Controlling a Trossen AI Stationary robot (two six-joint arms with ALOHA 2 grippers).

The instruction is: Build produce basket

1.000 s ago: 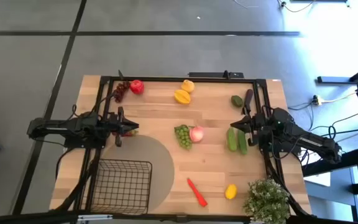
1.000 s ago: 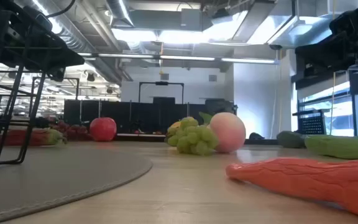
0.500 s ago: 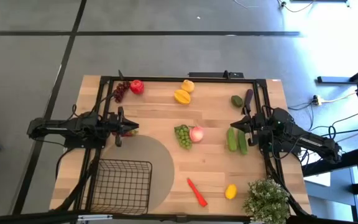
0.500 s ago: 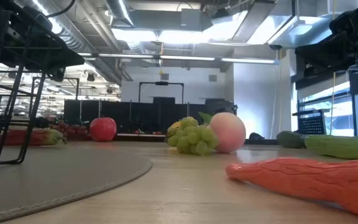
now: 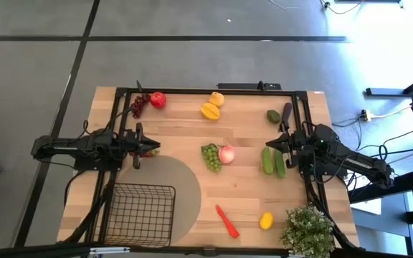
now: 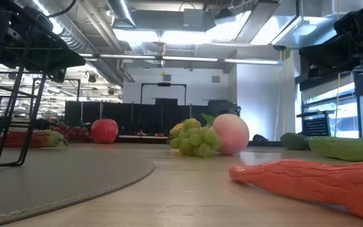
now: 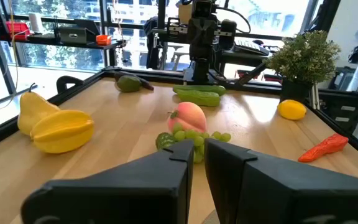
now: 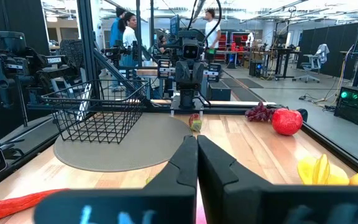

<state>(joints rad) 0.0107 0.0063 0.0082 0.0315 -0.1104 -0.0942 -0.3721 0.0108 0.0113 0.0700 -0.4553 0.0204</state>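
basket (image 5: 144,213) empty, on mat's near-left edge | left gripper (image 5: 146,148) beyond basket, jaws empty above small red-green produce (image 8: 195,122) | right gripper (image 5: 282,142) pressed together, idle | pick up piece, carry over basket centre, release low

A grey concrete floor (image 5: 192,64) crossed by dark tape lines fills the upper part of the high view. In the low view, long white ceiling light strips (image 6: 188,60) run across the upper centre, with a tall bright window (image 6: 345,104) at right — in the right wrist view, several people (image 8: 126,34) stand far back among workstations
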